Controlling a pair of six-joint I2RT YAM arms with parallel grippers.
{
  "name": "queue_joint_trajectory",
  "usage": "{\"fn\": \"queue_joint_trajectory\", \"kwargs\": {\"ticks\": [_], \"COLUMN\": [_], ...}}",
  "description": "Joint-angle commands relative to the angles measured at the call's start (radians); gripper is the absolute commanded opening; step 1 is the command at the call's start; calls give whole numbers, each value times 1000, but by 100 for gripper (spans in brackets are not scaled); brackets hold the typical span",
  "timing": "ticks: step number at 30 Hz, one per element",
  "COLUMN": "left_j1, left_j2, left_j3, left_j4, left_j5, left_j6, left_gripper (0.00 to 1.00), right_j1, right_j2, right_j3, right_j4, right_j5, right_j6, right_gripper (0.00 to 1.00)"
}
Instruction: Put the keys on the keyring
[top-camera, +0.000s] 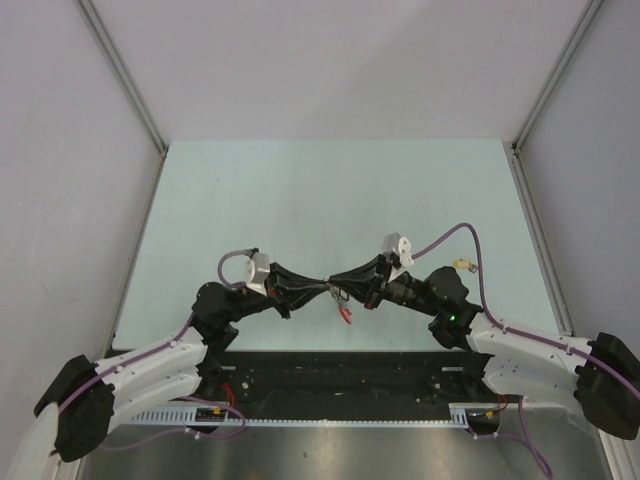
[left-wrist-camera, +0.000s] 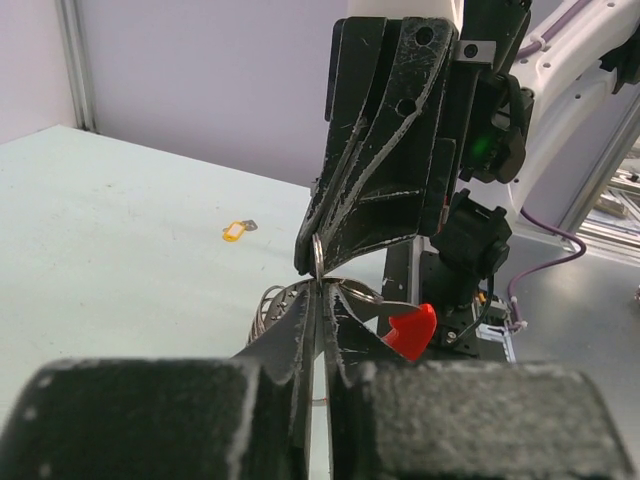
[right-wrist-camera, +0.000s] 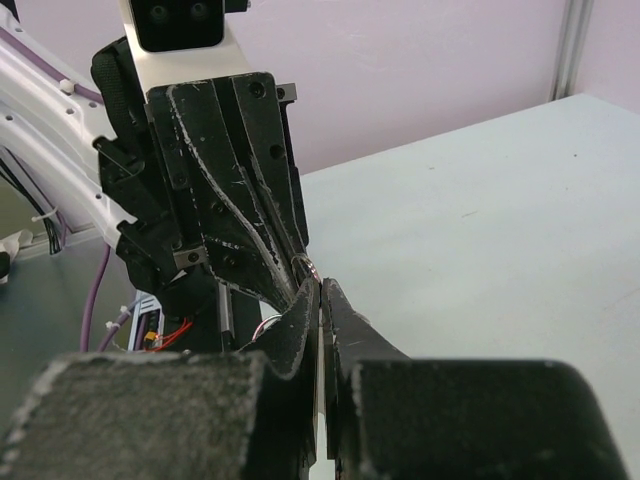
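Note:
My two grippers meet tip to tip above the near middle of the table. The left gripper (top-camera: 318, 284) (left-wrist-camera: 321, 287) is shut on the keyring's thin metal ring (left-wrist-camera: 317, 256). The right gripper (top-camera: 340, 280) (right-wrist-camera: 321, 284) is shut too, pinching the same ring (right-wrist-camera: 305, 266) from the other side. Metal rings and a red-headed key hang below the tips. A yellow-headed key (top-camera: 465, 266) (left-wrist-camera: 234, 231) lies on the table by the right arm. No blue-headed key shows.
The pale green table (top-camera: 330, 190) has grey walls on three sides. A black rail and cable tray (top-camera: 330, 385) run along the near edge between the arm bases. The right arm's purple cable (top-camera: 470, 250) loops above the yellow key.

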Motion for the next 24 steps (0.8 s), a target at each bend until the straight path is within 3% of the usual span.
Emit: {"fn": "queue_joint_trajectory", "kwargs": {"ticks": [1,5,11,12,18,20,24], "left_j1": [-7,-7,-7,-5,-7,-7,-7], "left_j2": [-24,-103,-179,-189,-189,-185,-169], "left_j3": [42,50,134,164,264,283,289], "left_j4": [92,1,-344,-433,-690,-748,-797], "left_j5": [26,-17,-60,-63,-72,-77,-107], "left_j6": [-13,46,161,175,252,263,252], "left_gripper": [0,0,0,0,0,0,0], "right_j1": [-3,-4,-6,-6,-5,-6,-29], "right_j2": [9,-3,-26,-31,-77,-89,-80], "right_j3": [10,9,10,15,90,113,136], "right_j4": [28,-30,-127,-160,-373,-448,-499], "right_j5": [-15,-6,35,40,57,77,88], "right_j6": [-1,-15,-32,-33,-99,-124,-127], "right_gripper": [0,0,2,9,29,30,21]}}
